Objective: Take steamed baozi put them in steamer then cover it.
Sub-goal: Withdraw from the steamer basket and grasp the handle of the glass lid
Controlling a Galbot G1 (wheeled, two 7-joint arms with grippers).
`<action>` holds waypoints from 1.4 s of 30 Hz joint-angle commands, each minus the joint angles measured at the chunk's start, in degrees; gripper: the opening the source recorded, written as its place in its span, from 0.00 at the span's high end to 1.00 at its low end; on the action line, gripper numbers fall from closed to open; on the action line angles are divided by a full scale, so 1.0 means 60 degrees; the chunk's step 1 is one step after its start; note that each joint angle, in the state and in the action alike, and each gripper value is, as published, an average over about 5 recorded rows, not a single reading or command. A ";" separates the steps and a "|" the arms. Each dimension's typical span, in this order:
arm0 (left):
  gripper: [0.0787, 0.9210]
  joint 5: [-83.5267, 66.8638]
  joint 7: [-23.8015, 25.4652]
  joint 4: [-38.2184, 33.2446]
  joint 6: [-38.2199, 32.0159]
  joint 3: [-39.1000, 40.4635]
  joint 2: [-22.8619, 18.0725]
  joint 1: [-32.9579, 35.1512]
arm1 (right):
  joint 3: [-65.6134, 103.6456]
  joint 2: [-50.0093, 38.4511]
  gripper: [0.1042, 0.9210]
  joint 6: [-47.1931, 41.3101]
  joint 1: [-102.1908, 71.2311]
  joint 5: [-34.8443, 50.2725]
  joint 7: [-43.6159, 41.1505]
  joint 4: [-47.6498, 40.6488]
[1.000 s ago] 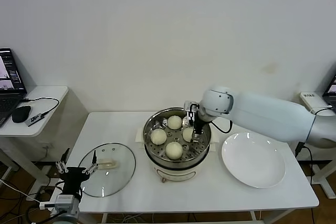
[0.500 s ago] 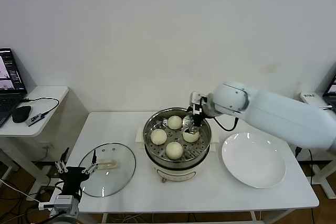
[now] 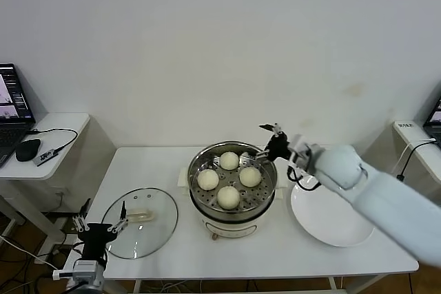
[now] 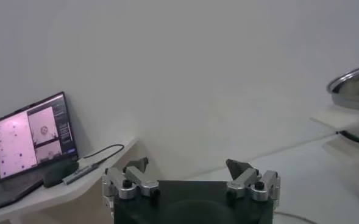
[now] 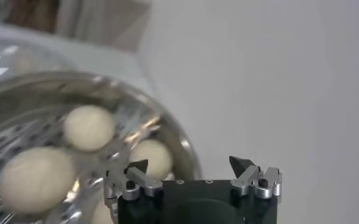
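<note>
Head view
- Steamer (image 3: 200,191): centre of the white table (image 3: 275,253), steel basket on a cream pot base.
- Steamed baozi (image 3: 229,197): four buns, all inside the basket — one at the back, one left, one right, one front.
- Cover (image 3: 153,228): flat on the table, left of the steamer, glass with its cream bar handle up; not on the steamer.
- White plate (image 3: 344,228): right of the steamer, nothing on it.
- Right gripper (image 3: 267,140): above the steamer's back-right rim, fingers spread wide, holding nothing.
- Left gripper (image 3: 100,224): high over the table's front-left edge, near the cover's rim, fingers spread, holding nothing.
- Side desk (image 3: 65,123): far left, with a laptop (image 3: 12,105) and a mouse (image 3: 27,149).

Left wrist view
- Left gripper (image 4: 190,170): both fingertips apart, nothing between them.
- Steamer (image 4: 350,82): rim at the frame edge.
- Laptop (image 4: 30,134): open on the side desk.

Right wrist view
- Right gripper (image 5: 190,166): fingertips wide apart — nothing held.
- Steamed baozi (image 5: 89,126): lying on the perforated floor of the steamer (image 5: 167,131).
</note>
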 commanded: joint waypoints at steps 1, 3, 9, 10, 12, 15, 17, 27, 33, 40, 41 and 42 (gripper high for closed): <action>0.12 0.0720 -0.0030 0.0270 -0.0326 0.0238 -0.0287 0.0034 | 0.7035 0.2560 0.12 0.3813 -0.6599 -0.1476 0.0362 0.0183; 0.12 0.1354 -0.0078 0.0492 -0.0550 0.0323 -0.0325 0.0052 | 0.7826 0.3265 0.12 0.4057 -0.7122 -0.1445 0.0014 0.0076; 0.12 0.4291 -0.0181 0.1271 -0.0927 0.0371 -0.0034 0.0030 | 0.9728 0.4562 0.12 0.3784 -0.8340 -0.0795 -0.0745 0.0191; 0.12 0.4898 -0.0146 0.1395 -0.1055 0.0335 0.0061 0.0017 | 0.9938 0.4694 0.12 0.3646 -0.8524 -0.0725 -0.0781 0.0262; 0.12 0.6248 -0.0038 0.1719 -0.1406 0.0176 0.0276 -0.0029 | 1.0320 0.4929 0.12 0.3453 -0.8875 -0.0699 -0.0772 0.0383; 0.12 0.8020 0.0101 0.2147 -0.1752 -0.0081 0.0635 -0.0053 | 1.0795 0.5197 0.12 0.3411 -0.9294 -0.0791 -0.0744 0.0422; 0.12 0.8974 0.0162 0.2362 -0.1854 -0.0198 0.0852 -0.0044 | 1.1067 0.5323 0.12 0.3433 -0.9510 -0.0824 -0.0752 0.0405; 0.12 1.1386 0.0477 0.3423 -0.1904 0.0313 0.1088 -0.0849 | 1.1312 0.5811 0.12 0.3498 -0.9741 -0.1157 -0.0722 0.0383; 0.12 1.1425 0.0585 0.4155 -0.1819 0.0533 0.1243 -0.1633 | 1.1331 0.6047 0.12 0.3503 -0.9783 -0.1319 -0.0670 0.0513; 0.12 1.1371 0.0635 0.4809 -0.1779 0.0741 0.1402 -0.2557 | 1.1393 0.6264 0.12 0.3523 -0.9953 -0.1396 -0.0666 0.0621; 0.12 1.1370 0.0650 0.4901 -0.1771 0.0775 0.1416 -0.2699 | 1.1397 0.6289 0.12 0.3530 -0.9974 -0.1410 -0.0667 0.0626; 0.12 1.1371 0.0663 0.4990 -0.1763 0.0803 0.1424 -0.2825 | 1.1402 0.6309 0.12 0.3537 -0.9993 -0.1417 -0.0669 0.0629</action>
